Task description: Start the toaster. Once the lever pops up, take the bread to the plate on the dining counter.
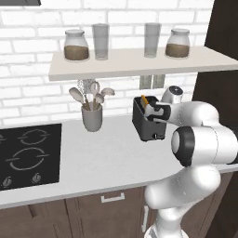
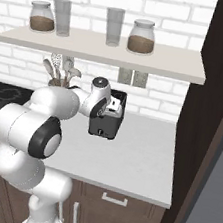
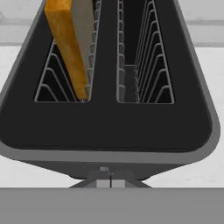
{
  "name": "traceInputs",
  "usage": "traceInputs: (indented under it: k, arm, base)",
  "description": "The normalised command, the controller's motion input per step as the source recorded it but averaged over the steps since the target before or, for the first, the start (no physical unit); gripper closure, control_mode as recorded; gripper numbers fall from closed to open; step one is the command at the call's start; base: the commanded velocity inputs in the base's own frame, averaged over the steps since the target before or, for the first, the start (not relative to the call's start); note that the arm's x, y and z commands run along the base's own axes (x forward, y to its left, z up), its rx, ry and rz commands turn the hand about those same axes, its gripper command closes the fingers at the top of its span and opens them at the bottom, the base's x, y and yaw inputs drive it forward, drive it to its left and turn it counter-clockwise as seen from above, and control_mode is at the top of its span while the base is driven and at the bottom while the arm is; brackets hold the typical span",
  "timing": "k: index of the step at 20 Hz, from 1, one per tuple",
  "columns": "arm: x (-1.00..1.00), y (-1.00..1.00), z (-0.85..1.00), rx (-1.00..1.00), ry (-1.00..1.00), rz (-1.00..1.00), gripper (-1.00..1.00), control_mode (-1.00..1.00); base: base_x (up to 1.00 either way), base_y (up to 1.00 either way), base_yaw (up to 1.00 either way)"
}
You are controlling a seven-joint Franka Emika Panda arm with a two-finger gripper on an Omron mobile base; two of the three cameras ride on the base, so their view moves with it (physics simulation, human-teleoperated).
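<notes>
The toaster (image 3: 109,131) on the tabletop (image 1: 93,158) lies directly under the claw (image 1: 155,111), slots running toward 12 o'clock. The bread (image 3: 70,39) stands in the 11 o'clock slot; whether the claw is spread, I cannot tell.

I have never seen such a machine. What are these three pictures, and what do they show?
It is a white robot arm in a simulated kitchen. Two pictures come from cameras behind the arm, left and right. The third looks down from its hand.

On the worktop stand a dark toaster, a holder of utensils and a black hob. Jars and glasses stand on the shelf.

The bread sits in one toaster slot; the other is empty. The gripper is at the toaster's top; whether its jaws are open cannot be seen.
</notes>
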Motion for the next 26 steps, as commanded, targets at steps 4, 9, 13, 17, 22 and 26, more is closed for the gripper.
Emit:
traceInputs:
  k: [4, 9, 13, 17, 22, 26]
  arm:
    - [0.00, 0.00, -0.28, 0.00, 0.00, 0.00, 1.00, -1.00]
    - [-0.06, 0.00, -0.47, 0.00, 0.00, 0.00, 1.00, -1.00]
    - [-0.14, 0.00, -0.75, 0.00, -0.01, -0.01, 1.00, -1.00]
    - [-0.10, 0.00, -0.86, 0.00, -0.04, -0.02, 1.00, -1.00]
    - [-0.15, 0.00, -0.78, 0.00, -0.11, -0.02, 1.00, -1.00]
    - [-0.74, 0.00, -0.15, 0.00, -0.22, -0.08, 1.00, -1.00]
  base:
    - [0.00, 0.00, 0.00]
    - [0.00, 0.00, 0.00]
    - [0.00, 0.00, 0.00]
    - [0.00, 0.00, 0.00]
    - [0.00, 0.00, 0.00]
    - [0.00, 0.00, 0.00]
